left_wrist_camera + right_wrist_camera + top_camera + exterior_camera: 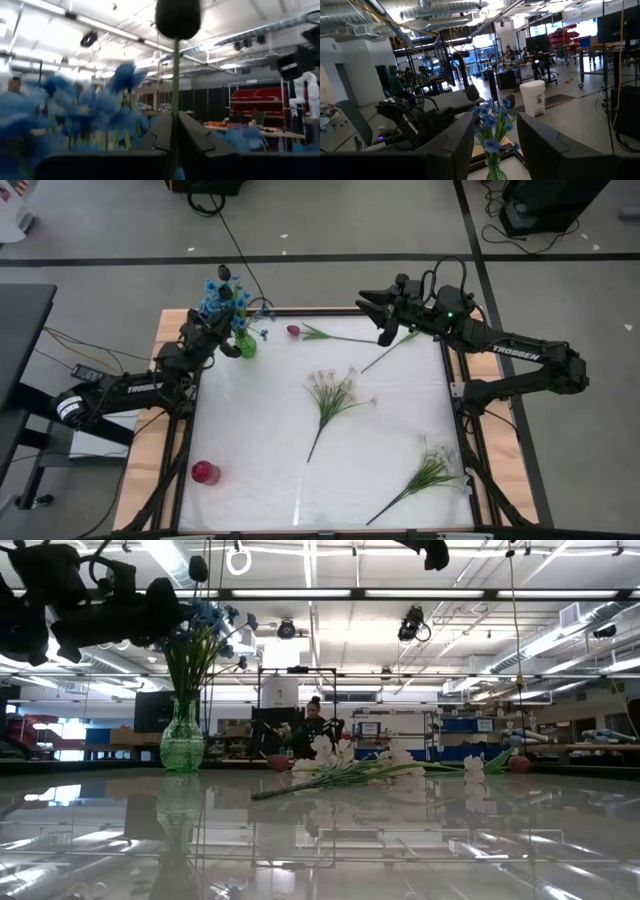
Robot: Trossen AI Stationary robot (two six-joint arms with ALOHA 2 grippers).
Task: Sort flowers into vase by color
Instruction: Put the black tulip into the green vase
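Note:
A green glass vase [246, 346] [182, 743] stands at the table's far left and holds blue flowers [216, 302] [492, 120]. My left gripper [218, 330] is beside the vase, level with the blooms, shut on the stem of a flower with a blackish bud [177, 17] [227, 273]. My right gripper [381, 318] is open and empty above the far edge, pointing at the vase. A pink tulip [294, 331], a bare-looking stem [388, 353] and two white sprigs [330, 393] [430, 471] lie flat on the table. My left gripper pinches the thin green stem [175, 127] of the blackish-bud flower between its two fingers, well below the bud. The fingers are about level and lie across the stem. The stem stands upright with the bud above the fingers; its lower end is hidden below the gripper.
A small pink-red vase [205, 472] stands near the table's front left corner. The white tabletop [260, 430] has wooden side rails [150, 450]. Cables run over the floor beyond the far edge. A person sits far off in the room [314, 720].

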